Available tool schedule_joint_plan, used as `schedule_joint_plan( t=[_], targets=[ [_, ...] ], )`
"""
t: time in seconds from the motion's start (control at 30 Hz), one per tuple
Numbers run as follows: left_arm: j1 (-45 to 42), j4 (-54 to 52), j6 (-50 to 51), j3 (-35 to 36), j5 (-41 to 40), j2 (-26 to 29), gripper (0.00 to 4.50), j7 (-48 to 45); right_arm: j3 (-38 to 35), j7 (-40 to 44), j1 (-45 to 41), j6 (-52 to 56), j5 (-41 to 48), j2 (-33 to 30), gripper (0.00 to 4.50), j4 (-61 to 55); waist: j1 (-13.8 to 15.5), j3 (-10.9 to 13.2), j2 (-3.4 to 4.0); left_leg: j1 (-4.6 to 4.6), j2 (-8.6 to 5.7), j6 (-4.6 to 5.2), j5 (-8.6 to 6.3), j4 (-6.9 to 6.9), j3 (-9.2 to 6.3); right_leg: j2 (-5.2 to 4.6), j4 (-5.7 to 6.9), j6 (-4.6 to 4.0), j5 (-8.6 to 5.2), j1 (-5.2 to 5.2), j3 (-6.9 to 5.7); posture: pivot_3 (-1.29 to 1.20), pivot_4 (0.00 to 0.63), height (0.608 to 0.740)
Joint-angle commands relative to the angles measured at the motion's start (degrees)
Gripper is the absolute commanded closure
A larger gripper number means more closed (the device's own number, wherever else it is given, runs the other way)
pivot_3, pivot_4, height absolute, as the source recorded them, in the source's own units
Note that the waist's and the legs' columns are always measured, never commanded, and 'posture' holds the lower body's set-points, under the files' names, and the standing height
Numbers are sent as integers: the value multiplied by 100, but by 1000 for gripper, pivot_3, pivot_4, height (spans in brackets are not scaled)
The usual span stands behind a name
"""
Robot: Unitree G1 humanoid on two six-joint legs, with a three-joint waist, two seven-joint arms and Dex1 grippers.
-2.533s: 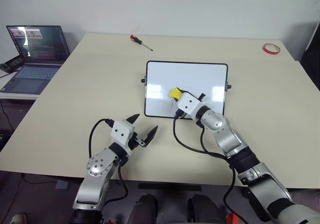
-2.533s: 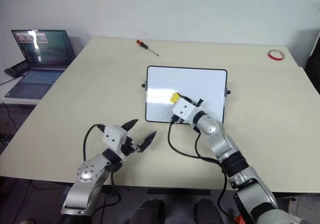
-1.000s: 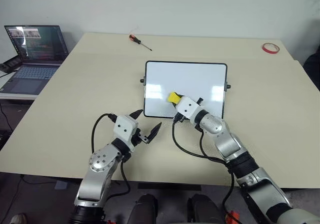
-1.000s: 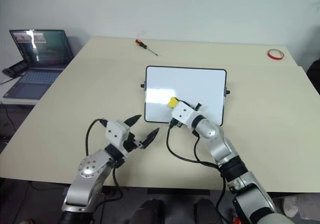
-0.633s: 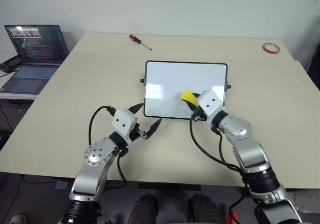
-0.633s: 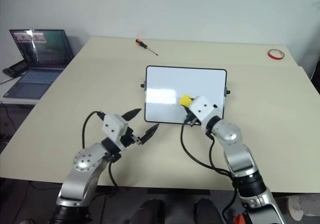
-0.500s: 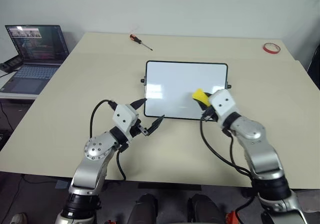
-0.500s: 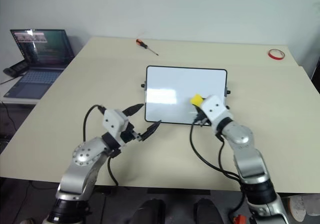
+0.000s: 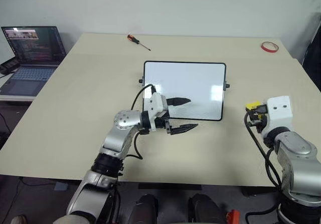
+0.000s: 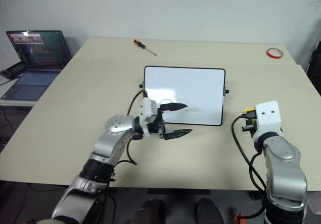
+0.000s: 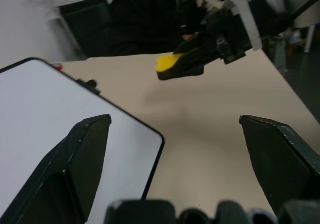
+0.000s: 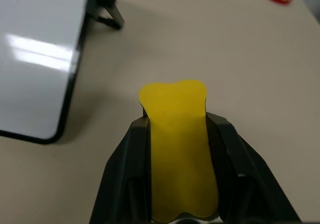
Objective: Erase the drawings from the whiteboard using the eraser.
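Clamped tight on the eraser (image 12: 179, 154), the right gripper (image 9: 254, 108) hung over bare table (image 9: 90, 93) just off the whiteboard's (image 9: 200, 81) right edge, the yellow block squeezed between the two black fingers so that its free end bulged out past their tips. Held that way, the eraser looked ready to be handed over to the left gripper. The left gripper (image 9: 181, 115) reached in level across the board's near edge with its jaws spread wide and nothing between them; one finger lay over the white surface, the other over the table in front. I took that as a move to take the eraser. No drawings showed on the whiteboard, only glare, so the wiping seemed about finished. A screwdriver (image 9: 139, 41) and red tape ring (image 9: 269, 46) lay well away, at the far side.
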Motion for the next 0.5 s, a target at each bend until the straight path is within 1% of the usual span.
schedule_joint_plan(
  t=[0.03, 0.27, 0.4, 0.5],
  targets=[
    [-399, 703, -498, -172, 126, -310, 0, -381, -310, -152, 58, 46, 173, 136, 3329, -151, 2, 0, 0, 0, 0, 0, 0, 0, 0, 0, 0, 0, 0, 0, -1, 0, 150, 740],
    [-757, 1661, -967, -307, 413, -673, 0, -678, -294, -350, 135, -297, 365, 273, 3329, 235, -13, 0, 0, 0, -1, 1, 0, 0, 2, 9, 1, 0, 0, -3, 3, 0, 150, 740],
    [-868, 1885, -1172, -201, 461, -790, 0, -664, -244, -440, 115, -504, 468, 305, 3329, 512, -5, 0, 0, -1, -1, 1, 0, 2, 1, 7, 1, 1, 0, -1, 3, 0, 150, 740],
    [-907, 1985, -1272, -181, 508, -780, 0, -684, -159, -518, 79, -721, 513, 356, 3329, 774, -13, 0, 0, -1, 0, 1, 0, 2, 1, 8, 2, 1, 0, -2, 3, 0, 150, 740]
  ],
)
